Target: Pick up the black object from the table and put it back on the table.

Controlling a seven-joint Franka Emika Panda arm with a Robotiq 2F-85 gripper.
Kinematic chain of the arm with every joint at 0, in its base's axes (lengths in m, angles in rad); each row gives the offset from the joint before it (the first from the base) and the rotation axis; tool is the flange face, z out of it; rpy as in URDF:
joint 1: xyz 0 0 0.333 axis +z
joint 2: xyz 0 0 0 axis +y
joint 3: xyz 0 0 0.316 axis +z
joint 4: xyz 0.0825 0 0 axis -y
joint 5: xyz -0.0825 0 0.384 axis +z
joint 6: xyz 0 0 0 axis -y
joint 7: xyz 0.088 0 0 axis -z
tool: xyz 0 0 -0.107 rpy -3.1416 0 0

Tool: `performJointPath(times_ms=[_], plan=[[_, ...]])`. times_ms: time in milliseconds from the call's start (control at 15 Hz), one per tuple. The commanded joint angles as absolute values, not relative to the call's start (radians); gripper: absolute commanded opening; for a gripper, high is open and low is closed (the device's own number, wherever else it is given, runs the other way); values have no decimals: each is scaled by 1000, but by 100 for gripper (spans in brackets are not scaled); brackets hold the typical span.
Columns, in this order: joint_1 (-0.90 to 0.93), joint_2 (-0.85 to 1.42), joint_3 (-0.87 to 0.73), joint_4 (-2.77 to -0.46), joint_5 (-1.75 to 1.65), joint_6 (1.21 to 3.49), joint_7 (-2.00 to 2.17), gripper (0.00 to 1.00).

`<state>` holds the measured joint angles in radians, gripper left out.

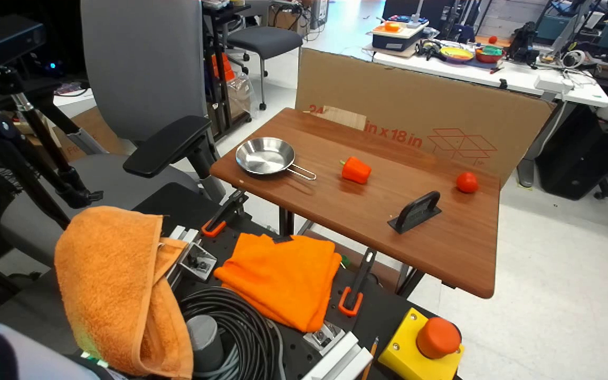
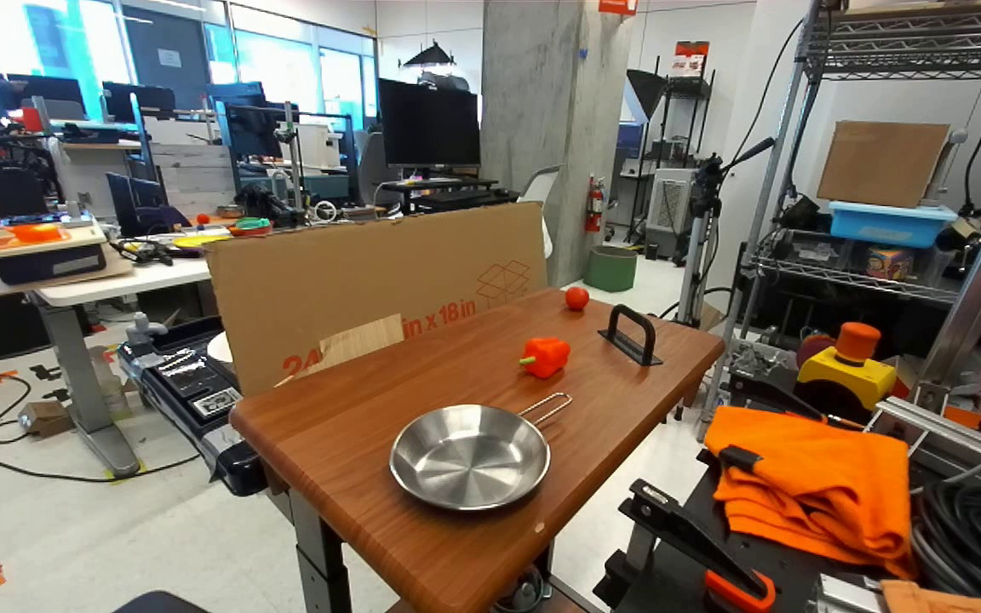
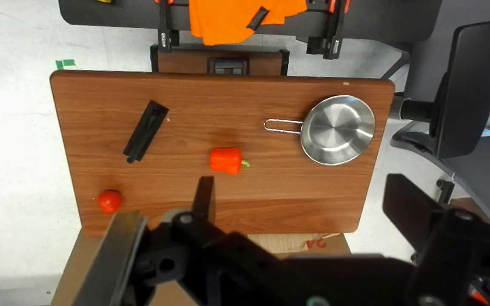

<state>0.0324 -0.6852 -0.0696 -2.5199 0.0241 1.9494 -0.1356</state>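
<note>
- Black handle (image 3: 146, 131): we see it resting on the table (image 3: 228, 100), well apart from our gripper (image 3: 300, 182).
- The gripper's fingers (image 3: 406, 208) stand wide apart from each other in the lower half of the wrist view; we look down past them onto the table.
- In both exterior views, we see the handle upright, grip side up.
- From the wrist, we see its long axis slanting, nearer crosswise than lengthwise to the table; one end points toward the tomato (image 3: 109, 201), the other toward the long edge nearer the orange cloth (image 3: 228, 19).
- Along the table's length, we have the pepper (image 3: 225, 160) lying between the handle and the pan (image 3: 337, 129).
</note>
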Motion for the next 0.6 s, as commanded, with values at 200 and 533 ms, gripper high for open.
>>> performJointPath(times_ms=[200, 533], plan=[[23, -574, -84, -2439, -11, 1957, -197, 100], [14, -397, -127, -2325, 4, 1950, -256, 100]])
